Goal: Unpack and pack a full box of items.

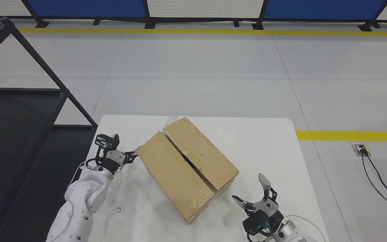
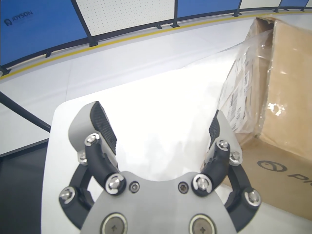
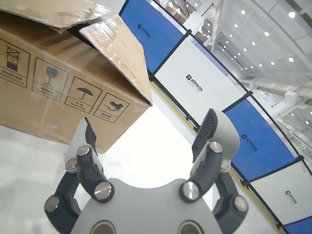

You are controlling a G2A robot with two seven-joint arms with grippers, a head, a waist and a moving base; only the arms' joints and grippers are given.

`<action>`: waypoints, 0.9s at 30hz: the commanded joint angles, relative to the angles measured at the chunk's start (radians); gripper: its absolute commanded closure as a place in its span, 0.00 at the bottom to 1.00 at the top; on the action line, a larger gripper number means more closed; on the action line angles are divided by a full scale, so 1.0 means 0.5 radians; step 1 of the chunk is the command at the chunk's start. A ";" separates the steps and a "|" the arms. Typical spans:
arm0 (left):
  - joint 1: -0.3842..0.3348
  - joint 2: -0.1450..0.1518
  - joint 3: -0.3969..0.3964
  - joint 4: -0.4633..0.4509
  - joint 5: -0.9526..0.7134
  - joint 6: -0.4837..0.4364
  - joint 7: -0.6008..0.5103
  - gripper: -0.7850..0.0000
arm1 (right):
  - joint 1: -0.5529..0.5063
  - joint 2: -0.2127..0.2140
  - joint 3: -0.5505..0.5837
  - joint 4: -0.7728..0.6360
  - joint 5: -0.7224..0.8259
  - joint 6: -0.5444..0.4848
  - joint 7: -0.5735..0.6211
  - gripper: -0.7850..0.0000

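A white table (image 1: 266,139) is seen w/ 1 large cardboard box (image 1: 187,166) set diagonally at approx. its centre. The box's 2 top flaps (image 1: 199,158) are folded down, w/ a seam running lengthwise between them. In the right wrist view the flap ends are seen slightly raised at the box (image 3: 61,74) end, a dark gap showing under torn clear tape. Handling symbols are printed on that side.

The left gripper (image 1: 128,148) is held just beside the box's left end, jaws spread wide, nothing between them (image 2: 158,113). Contact w/ the box (image 2: 280,86) can't be told.

The right gripper (image 1: 249,189) is positioned near the box's front-right corner, apart from it, jaws likewise spread and empty (image 3: 148,116).
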State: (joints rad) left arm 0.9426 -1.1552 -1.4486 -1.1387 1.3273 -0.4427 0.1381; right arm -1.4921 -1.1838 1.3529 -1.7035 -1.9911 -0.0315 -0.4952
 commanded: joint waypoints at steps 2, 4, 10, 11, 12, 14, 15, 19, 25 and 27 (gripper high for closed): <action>0.011 0.007 -0.008 -0.002 0.012 -0.028 0.027 0.00 | 0.027 -0.007 -0.027 0.008 0.027 0.014 0.027 0.00; 0.021 0.011 -0.012 -0.005 0.016 -0.050 0.041 0.00 | 0.054 -0.012 -0.048 0.013 0.032 0.012 0.055 0.00; 0.058 0.022 -0.021 -0.028 0.023 -0.091 0.065 0.00 | 0.129 -0.022 -0.087 0.020 0.035 0.005 0.129 0.00; 0.067 0.023 -0.021 -0.033 0.021 -0.098 0.069 0.00 | 0.138 -0.023 -0.090 0.022 0.044 0.007 0.133 0.00; 0.075 0.024 -0.022 -0.038 0.019 -0.101 0.073 0.00 | 0.146 -0.025 -0.093 0.027 0.054 0.010 0.136 0.00; 0.093 0.026 -0.023 -0.046 0.018 -0.096 0.081 0.00 | 0.167 -0.028 -0.101 0.036 0.062 0.012 0.144 0.00; 0.101 0.026 -0.022 -0.047 0.015 -0.091 0.085 0.00 | 0.177 -0.030 -0.107 0.040 0.066 0.014 0.150 0.00; 0.125 0.025 -0.014 -0.049 -0.008 -0.076 0.098 0.00 | 0.214 -0.038 -0.127 0.049 0.077 0.038 0.168 0.00; 0.146 0.026 -0.012 -0.066 -0.034 -0.060 0.108 0.00 | 0.289 -0.049 -0.152 0.067 0.080 0.062 0.221 0.00; 0.150 0.027 -0.012 -0.069 -0.041 -0.057 0.110 0.00 | 0.313 -0.054 -0.152 0.079 0.092 0.096 0.245 0.00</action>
State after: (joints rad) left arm 1.0167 -1.1419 -1.4545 -1.1727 1.3089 -0.4721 0.1924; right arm -1.3408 -1.2100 1.2769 -1.6667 -1.9478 0.0085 -0.3782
